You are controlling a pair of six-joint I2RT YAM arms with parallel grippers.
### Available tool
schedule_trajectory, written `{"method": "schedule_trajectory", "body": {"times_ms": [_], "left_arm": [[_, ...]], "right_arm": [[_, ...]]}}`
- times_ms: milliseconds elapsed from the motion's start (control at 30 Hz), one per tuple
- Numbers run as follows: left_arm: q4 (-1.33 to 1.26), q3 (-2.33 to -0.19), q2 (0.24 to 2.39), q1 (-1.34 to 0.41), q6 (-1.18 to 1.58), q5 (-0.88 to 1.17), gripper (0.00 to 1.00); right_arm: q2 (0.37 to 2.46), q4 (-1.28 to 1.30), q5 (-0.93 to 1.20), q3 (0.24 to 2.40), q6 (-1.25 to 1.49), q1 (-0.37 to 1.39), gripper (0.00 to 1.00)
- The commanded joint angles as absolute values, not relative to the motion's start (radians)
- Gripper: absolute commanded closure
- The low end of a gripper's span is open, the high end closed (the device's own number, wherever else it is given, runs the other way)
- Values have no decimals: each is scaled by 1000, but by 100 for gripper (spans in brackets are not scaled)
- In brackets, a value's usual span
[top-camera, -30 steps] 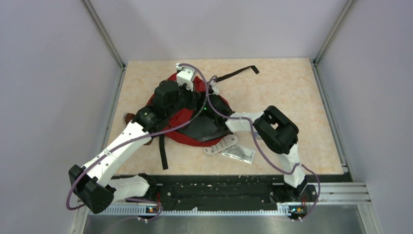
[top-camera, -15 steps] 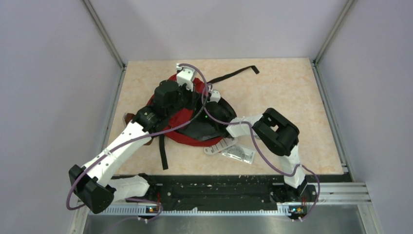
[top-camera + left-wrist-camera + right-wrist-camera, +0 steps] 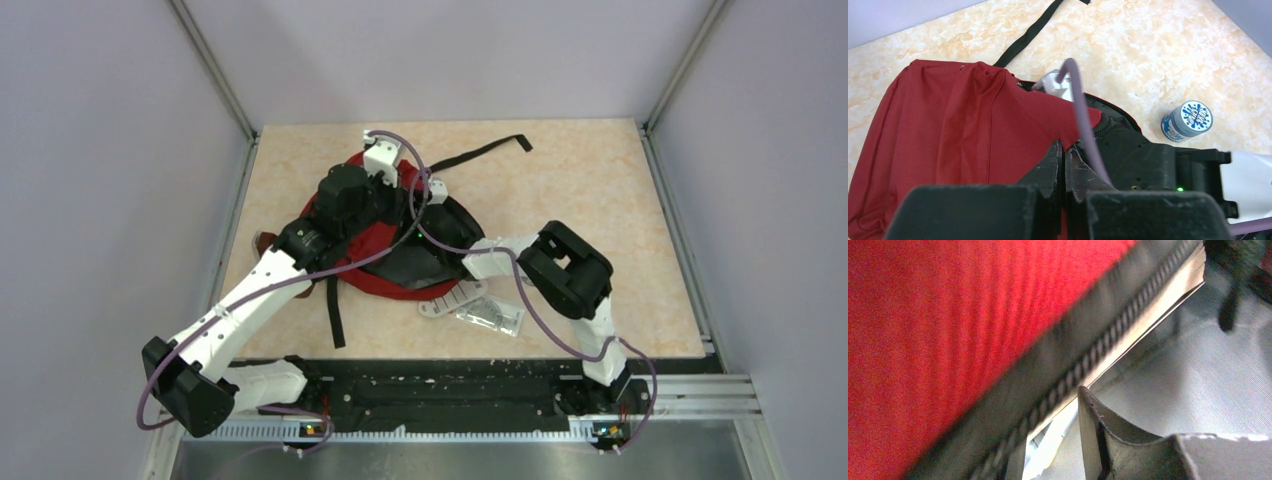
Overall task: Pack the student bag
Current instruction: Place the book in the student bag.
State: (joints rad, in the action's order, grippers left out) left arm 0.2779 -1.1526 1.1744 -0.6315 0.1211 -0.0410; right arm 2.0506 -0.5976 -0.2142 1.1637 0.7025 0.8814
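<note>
Your left gripper (image 3: 1064, 150) is pinching fully closed on a fold of red fabric at the mouth of the student bag (image 3: 948, 130), holding that flap up. The bag is lying on the marble-patterned table (image 3: 600, 200), left of centre, around 9 o'clock from the middle, with its black strap (image 3: 1030, 35) trailing off toward 1 o'clock. Your right arm is reaching in from 4 o'clock, and the right gripper (image 3: 1085, 400) is sitting inside the opening, just under the black zipper (image 3: 1083, 367) and over the grey lining (image 3: 1198, 375). Both of its fingers are showing, standing part open, but you cannot tell whether it is holding anything. A blue-and-white round tub (image 3: 1187, 121) is standing on the table at 3 o'clock of the left fingertips. A white flat strip (image 3: 455, 297) and a clear packet (image 3: 492, 316) are lying at the bag's 5 o'clock edge.
</note>
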Motion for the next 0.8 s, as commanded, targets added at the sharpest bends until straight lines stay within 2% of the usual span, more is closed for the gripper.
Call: {"method": "schedule_trajectory", "body": {"times_ms": [0, 100, 200, 267, 400, 433, 467, 600, 633, 767], "left_arm": [[206, -1155, 1180, -635, 103, -15, 100], [204, -1152, 1192, -637, 94, -6, 100], [208, -1149, 1208, -639, 77, -5, 100], [217, -1152, 1229, -639, 73, -5, 100], [246, -1182, 1293, -643, 83, 46, 100], [252, -1189, 1309, -646, 92, 64, 97], [254, -1194, 1324, -652, 103, 77, 93], [268, -1210, 1357, -685, 128, 85, 41], [280, -1208, 1351, -689, 145, 88, 34], [283, -1120, 1254, -689, 259, 63, 17]], "right_arm": [[2125, -591, -143, 1318, 608, 886, 62], [2129, -573, -118, 1342, 591, 876, 63], [2064, -580, -136, 1271, 580, 876, 61], [2000, -569, -147, 1197, 575, 876, 56], [1800, -575, -188, 946, 601, 876, 40], [1751, -567, -200, 894, 603, 876, 37], [1700, -550, -218, 845, 602, 876, 34], [1512, -431, -320, 718, 603, 874, 27], [1468, -402, -345, 697, 598, 871, 25], [1310, -291, -403, 659, 537, 861, 19]]}}
